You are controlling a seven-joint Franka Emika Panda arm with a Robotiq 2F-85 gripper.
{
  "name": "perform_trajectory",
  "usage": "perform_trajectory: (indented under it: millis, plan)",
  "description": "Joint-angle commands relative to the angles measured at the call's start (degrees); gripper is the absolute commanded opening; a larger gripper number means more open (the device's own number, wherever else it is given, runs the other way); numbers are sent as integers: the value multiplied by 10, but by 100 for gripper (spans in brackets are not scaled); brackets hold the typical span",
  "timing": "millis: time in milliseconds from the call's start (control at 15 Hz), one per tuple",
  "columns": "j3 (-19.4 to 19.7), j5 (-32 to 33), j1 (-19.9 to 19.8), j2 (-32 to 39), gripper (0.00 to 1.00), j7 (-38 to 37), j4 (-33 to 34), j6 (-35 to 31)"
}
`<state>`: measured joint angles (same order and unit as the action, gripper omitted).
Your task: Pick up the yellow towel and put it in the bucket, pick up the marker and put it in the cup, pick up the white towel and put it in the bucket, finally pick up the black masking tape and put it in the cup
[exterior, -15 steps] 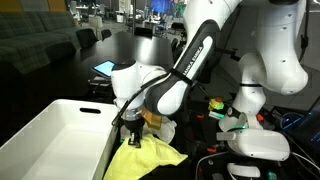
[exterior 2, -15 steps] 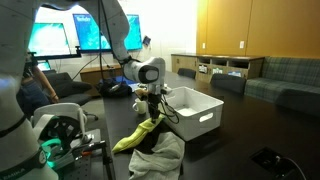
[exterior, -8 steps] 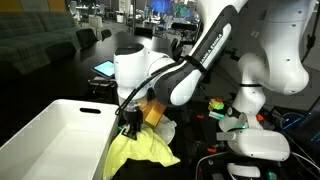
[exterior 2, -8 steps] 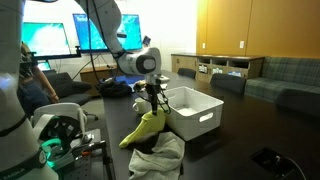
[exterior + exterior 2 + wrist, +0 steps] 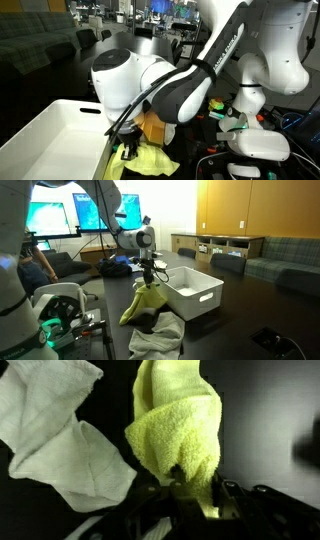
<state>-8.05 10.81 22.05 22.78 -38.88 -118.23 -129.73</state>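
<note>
Gripper (image 5: 147,276) fingers clamping onto a bunched fold of the yellow towel (image 5: 144,302), towel dangling beneath the fingertips, bucket (image 5: 200,298) sitting just beside them, white towel (image 5: 165,335) lying crumpled lower down.

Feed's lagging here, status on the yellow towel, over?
Gripper shut on yellow towel. Towel hangs beside bucket, not yet in. White towel lies below; path to bucket looks clear.
</note>
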Motion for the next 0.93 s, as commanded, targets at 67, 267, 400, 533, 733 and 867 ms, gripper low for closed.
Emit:
perform_trajectory:
  millis: [67, 267, 400, 533, 733, 867]
  plan:
    - [-19, 3, 5, 49, 58, 122, 79, 20]
    - [-23, -4, -3, 53, 81, 198, 76, 4]
    - [-25, -8, -10, 46, 96, 237, 57, -7]
    - [-26, -10, -15, 45, 100, 269, 42, -5]
    - [-33, -20, -27, 62, 100, 326, 29, -6]
    - [-42, -36, -38, 83, 100, 366, 27, -7]
